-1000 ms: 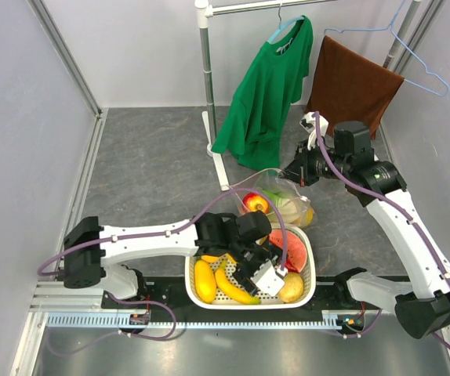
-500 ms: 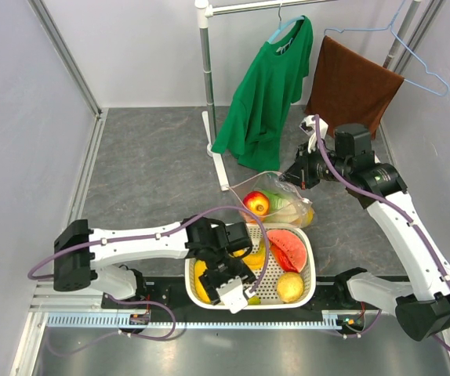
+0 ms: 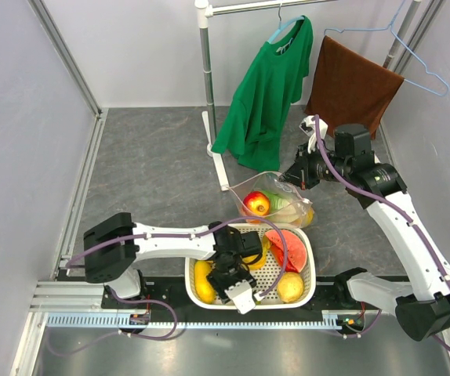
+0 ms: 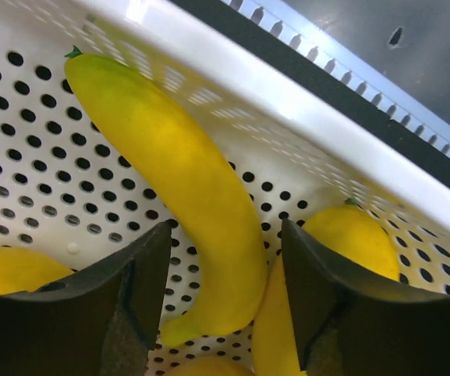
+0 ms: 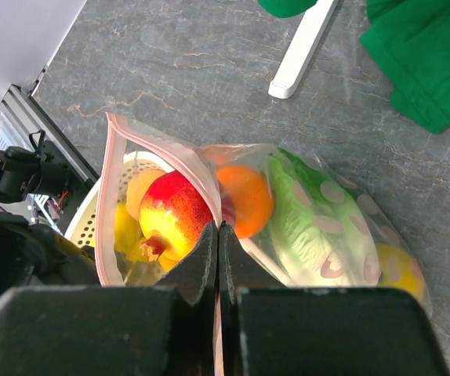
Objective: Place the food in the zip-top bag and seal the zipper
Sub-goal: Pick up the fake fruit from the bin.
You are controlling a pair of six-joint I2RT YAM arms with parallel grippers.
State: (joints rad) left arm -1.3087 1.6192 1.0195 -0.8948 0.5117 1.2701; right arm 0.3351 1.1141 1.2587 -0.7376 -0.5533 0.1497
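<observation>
The clear dotted zip-top bag (image 3: pixel 280 202) lies on the floor behind the white basket (image 3: pixel 310 258), mouth open toward the basket. It holds a red-yellow apple (image 5: pixel 170 213), the orange (image 5: pixel 245 200), the green lettuce (image 5: pixel 303 223) and a yellow fruit (image 5: pixel 402 271). My right gripper (image 5: pixel 219 229) is shut on the pink zipper (image 5: pixel 109 196) at the mouth's upper edge, and also shows in the top view (image 3: pixel 294 175). My left gripper (image 4: pixel 225 235) is open and low inside the basket, its jaws either side of a yellow banana (image 4: pixel 186 188). A round yellow fruit (image 3: pixel 290 287) sits in the basket's front right corner.
The basket also holds more bananas (image 3: pixel 203 282) and a watermelon slice (image 3: pixel 288 247). A white rack post (image 3: pixel 207 70) with a green shirt (image 3: pixel 268 86) and a brown towel (image 3: pixel 350 82) stands behind the bag. A metal rail (image 3: pixel 186 319) runs along the near edge.
My left gripper has moved slightly left over the basket's middle, down over the bananas. My right gripper still holds the bag's mouth edge in the same place.
</observation>
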